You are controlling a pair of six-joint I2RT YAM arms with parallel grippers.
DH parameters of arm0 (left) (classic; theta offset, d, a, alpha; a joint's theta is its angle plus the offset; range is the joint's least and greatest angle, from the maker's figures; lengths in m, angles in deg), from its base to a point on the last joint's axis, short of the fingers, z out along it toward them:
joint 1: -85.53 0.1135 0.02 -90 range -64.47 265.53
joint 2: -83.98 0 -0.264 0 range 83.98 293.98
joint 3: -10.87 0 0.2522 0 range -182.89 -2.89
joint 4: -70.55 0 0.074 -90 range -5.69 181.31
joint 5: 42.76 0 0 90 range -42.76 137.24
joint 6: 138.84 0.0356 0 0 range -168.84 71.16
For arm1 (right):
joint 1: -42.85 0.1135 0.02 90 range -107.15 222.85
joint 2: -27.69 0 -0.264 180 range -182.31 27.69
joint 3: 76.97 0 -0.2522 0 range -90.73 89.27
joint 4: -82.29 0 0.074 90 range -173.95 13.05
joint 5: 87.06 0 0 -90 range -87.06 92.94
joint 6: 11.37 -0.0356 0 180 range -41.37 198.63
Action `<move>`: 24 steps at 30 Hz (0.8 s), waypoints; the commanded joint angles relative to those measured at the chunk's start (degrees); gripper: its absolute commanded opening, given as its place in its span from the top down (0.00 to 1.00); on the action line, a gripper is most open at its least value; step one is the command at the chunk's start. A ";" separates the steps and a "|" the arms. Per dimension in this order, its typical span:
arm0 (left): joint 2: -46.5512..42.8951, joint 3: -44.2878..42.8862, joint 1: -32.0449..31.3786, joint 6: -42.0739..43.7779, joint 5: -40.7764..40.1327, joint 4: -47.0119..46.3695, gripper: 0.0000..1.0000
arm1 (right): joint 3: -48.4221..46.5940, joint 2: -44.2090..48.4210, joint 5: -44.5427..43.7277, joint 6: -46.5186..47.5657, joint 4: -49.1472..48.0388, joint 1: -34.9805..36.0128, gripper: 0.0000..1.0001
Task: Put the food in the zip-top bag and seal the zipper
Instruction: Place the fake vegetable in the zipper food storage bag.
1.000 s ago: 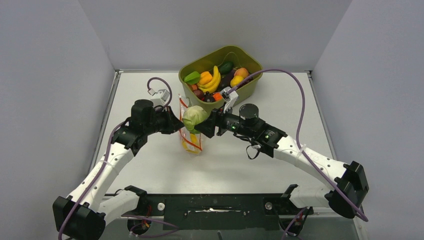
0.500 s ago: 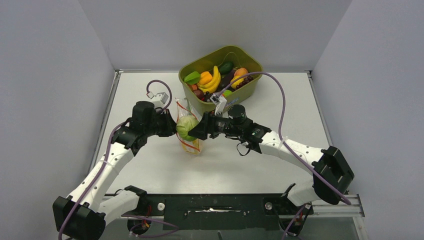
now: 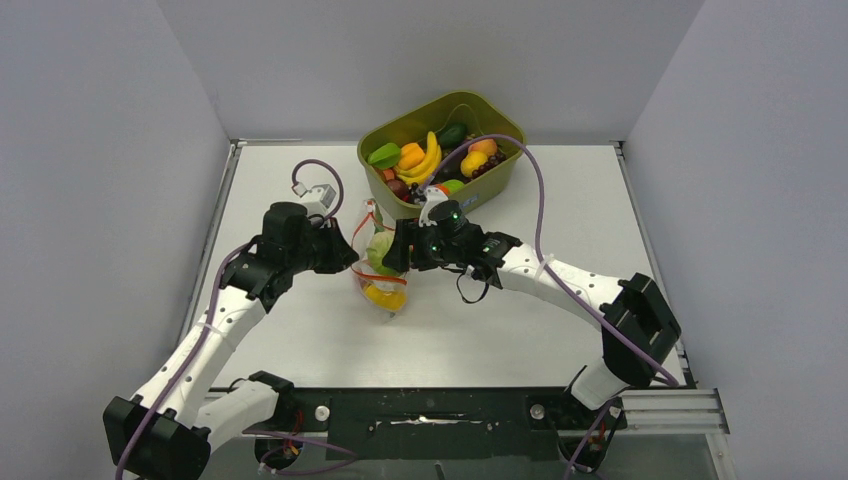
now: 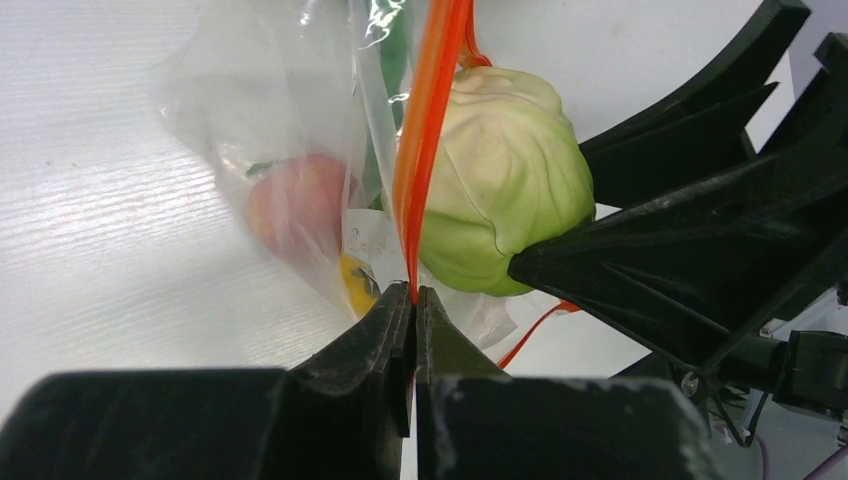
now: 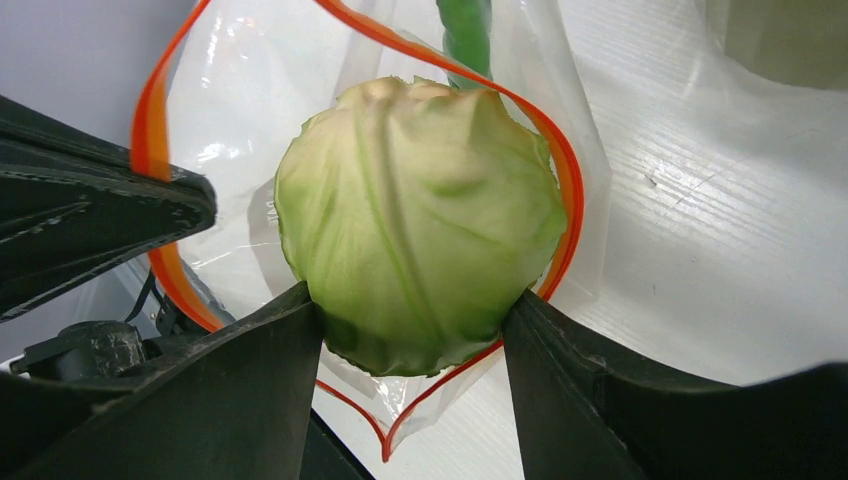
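left gripper (image 4: 413,300) pinched tight on thin red-orange zipper strip (image 4: 428,120) | right gripper (image 5: 412,300) squeezing round pale-green toy cabbage (image 5: 420,200) in mouth of clear crinkly bag (image 5: 240,90)

No readable text, number or brand in any view. Faint bluish mark on front wall of olive-green tub (image 3: 497,183): too small to read. Pale printed patch on zip-top bag (image 4: 250,120), left wrist view: blurred, illegible.
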 commanded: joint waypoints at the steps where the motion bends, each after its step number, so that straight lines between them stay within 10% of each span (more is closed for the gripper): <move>1: -0.51 -2.13 0.29 0.92 1.50 -2.69 1.00 | -5.89 -0.21 -7.03 3.37 3.01 3.35 0.55; 15: -0.92 -0.63 0.32 -0.31 2.27 -3.24 1.00 | -10.43 1.14 -12.23 10.75 8.50 6.65 0.21; 24: -1.45 0.43 0.30 -0.10 1.12 -2.83 1.00 | -6.51 5.88 -4.88 10.54 2.41 4.98 0.33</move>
